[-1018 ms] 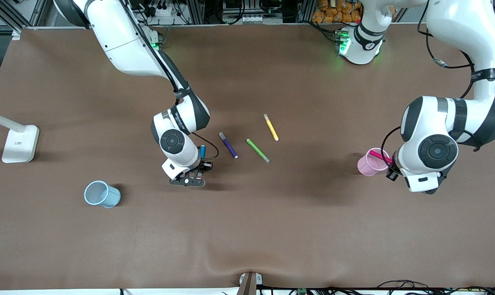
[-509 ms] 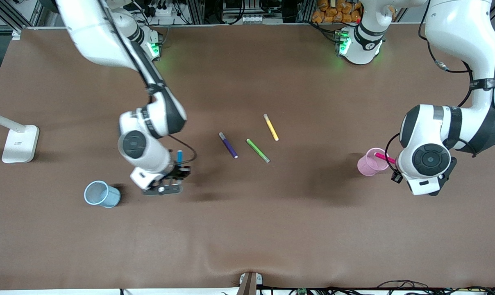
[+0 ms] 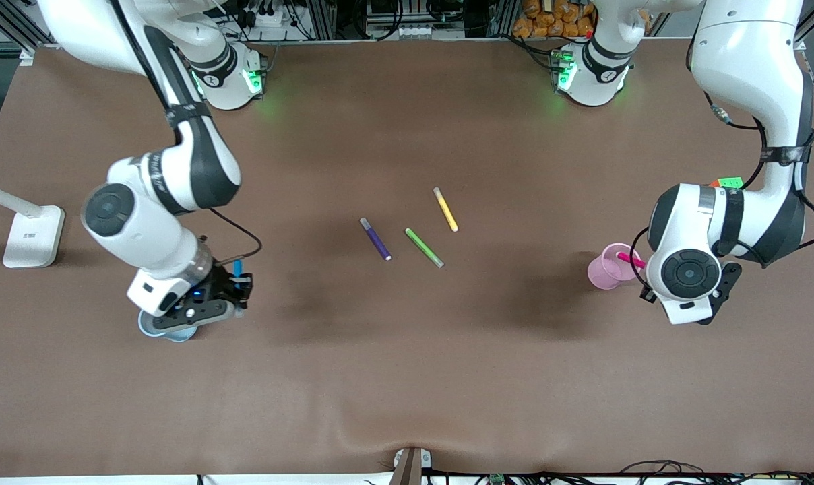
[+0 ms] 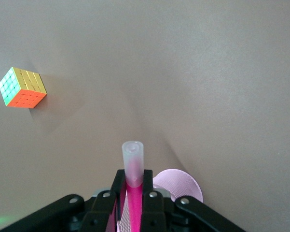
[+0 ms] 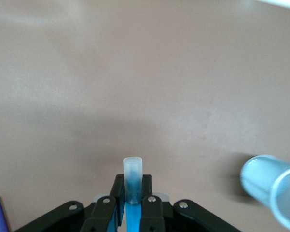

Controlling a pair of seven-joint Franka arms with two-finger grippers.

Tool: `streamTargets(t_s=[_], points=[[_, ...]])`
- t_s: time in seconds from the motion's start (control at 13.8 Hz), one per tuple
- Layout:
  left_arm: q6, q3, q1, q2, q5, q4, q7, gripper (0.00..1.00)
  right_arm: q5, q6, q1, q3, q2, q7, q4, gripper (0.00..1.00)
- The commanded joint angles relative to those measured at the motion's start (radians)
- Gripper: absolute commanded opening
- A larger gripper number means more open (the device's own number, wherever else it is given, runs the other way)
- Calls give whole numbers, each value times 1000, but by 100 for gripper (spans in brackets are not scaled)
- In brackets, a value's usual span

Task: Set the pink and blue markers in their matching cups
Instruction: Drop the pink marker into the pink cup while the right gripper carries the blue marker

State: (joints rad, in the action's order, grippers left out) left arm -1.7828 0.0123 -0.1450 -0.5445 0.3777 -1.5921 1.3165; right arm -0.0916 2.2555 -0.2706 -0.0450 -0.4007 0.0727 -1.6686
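Observation:
My right gripper (image 3: 237, 283) is shut on the blue marker (image 3: 237, 269), held up with its pale cap (image 5: 133, 169) pointing away from the wrist. Its hand hangs over the pale blue cup (image 3: 156, 330), which is mostly hidden in the front view. In the right wrist view the cup (image 5: 275, 195) stands upright, off to one side of the gripper (image 5: 133, 187). My left gripper (image 3: 644, 269) is shut on the pink marker (image 3: 628, 258), right beside the pale pink cup (image 3: 608, 267). In the left wrist view the marker (image 4: 134, 193) sits between the fingers, with the cup (image 4: 179, 186) just past them.
A purple marker (image 3: 375, 238), a green marker (image 3: 424, 247) and a yellow marker (image 3: 445, 209) lie mid-table. A white lamp base (image 3: 33, 236) stands at the right arm's end. A colour cube (image 4: 22, 87) sits near the left arm.
My right arm carried the blue marker from beside the purple marker toward the right arm's end, and its hand now covers the blue cup. My left hand shifted only slightly.

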Motion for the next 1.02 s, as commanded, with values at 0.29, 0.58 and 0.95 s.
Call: streamTargets(t_s=[0.29, 0.58, 0.95], points=[[-1, 3, -36, -40, 50, 9, 82, 0, -198, -10, 174, 19, 53, 485, -13, 0], [0, 3, -47, -51, 50, 11, 76, 59, -302, -1, 254, 19, 69, 773, -31, 0], [22, 6, -47, -38, 40, 73, -2, 100, -485, -1, 307, 16, 57, 1077, -51, 0]])
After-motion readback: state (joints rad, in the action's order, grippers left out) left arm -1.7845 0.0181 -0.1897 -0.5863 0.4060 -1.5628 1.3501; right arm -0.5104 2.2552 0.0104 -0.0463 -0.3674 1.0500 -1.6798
